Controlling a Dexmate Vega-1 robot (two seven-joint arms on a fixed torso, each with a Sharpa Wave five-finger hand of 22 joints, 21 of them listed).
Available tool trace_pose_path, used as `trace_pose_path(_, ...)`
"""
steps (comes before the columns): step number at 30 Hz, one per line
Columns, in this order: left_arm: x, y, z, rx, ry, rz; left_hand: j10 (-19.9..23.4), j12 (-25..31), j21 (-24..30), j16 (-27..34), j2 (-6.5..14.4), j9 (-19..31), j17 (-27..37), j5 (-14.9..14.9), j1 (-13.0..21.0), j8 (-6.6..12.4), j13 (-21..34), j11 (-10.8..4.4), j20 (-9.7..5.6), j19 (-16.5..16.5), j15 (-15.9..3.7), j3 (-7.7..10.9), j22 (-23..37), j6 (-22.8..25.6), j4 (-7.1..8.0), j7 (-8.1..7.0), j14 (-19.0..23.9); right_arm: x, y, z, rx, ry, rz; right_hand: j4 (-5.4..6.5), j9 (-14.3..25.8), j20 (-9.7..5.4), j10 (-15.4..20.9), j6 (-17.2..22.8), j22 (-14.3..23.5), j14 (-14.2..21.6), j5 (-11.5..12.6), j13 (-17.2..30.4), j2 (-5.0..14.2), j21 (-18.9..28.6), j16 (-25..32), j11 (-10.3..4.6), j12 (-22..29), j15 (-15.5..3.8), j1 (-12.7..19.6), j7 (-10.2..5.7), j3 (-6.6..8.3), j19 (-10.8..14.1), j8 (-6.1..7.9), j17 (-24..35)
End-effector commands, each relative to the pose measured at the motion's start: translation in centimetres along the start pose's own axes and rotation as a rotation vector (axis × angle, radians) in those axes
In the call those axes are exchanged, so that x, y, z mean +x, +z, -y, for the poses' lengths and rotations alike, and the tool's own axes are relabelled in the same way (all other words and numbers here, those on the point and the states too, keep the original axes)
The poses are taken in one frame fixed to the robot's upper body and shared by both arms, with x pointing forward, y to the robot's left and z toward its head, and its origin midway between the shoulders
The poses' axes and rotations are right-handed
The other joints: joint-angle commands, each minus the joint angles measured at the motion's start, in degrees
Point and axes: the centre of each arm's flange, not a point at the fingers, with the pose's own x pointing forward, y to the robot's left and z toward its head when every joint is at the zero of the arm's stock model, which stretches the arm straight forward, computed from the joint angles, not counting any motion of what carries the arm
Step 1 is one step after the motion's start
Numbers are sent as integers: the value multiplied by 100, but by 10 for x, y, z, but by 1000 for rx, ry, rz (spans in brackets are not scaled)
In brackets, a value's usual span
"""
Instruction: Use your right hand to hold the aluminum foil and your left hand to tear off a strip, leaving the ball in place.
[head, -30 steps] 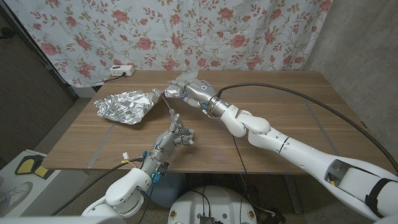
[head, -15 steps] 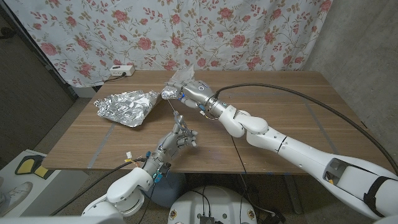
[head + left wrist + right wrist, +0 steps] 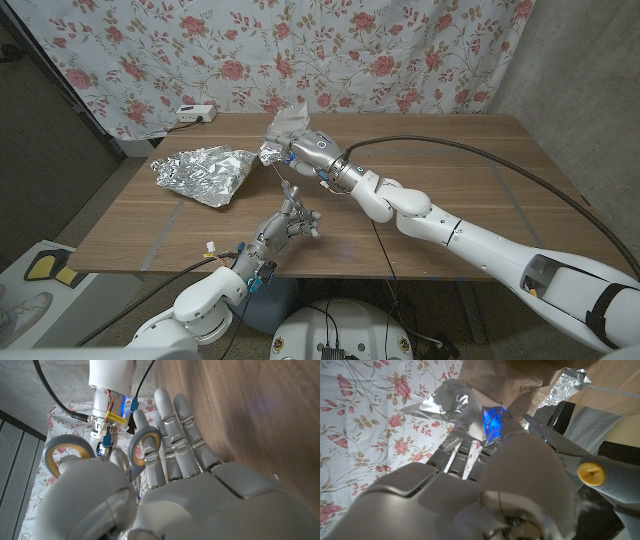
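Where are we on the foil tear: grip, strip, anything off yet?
Done: the right hand holds a crumpled piece of foil lifted off the table. In hand: the left hand holds scissors below it. Left: whether a strip is off yet, I cannot tell. The large foil sheet lies on the table.

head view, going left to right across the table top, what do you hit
crumpled foil sheet → left robot hand holding scissors → right robot hand gripping a foil piece. The white power strip sits at the far edge, above the foil sheet.
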Motion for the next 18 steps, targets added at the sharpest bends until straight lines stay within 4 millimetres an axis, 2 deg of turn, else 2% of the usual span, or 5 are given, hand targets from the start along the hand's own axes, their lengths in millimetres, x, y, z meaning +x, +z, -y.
trace_pose_path(1, 2, 2, 3, 1, -11, -2, 464, 655, 49, 40, 18, 25, 7, -15, -15, -13, 38, -394, -2, -4, -16, -3, 5, 37, 40, 24, -11, -5, -16, -6, 12, 25, -37, 7, 21, -4, 36, 47, 22, 54, 3, 17, 60, -3, -12, -32, 40, -1101, 42, -15, -15, -33, 49, 31)
trace_pose_path(18, 2, 4, -2, 1, 12, 11, 470, 636, 75, 52, 16, 49, -9, -23, -20, -58, 21, -392, -5, -16, -20, -6, -19, 57, 43, 30, -19, -12, -2, -3, 2, 15, 22, 9, 20, 5, 36, 90, 21, 60, 0, -3, 64, -6, -32, -34, 58, -1101, 51, -12, -28, -38, 57, 54)
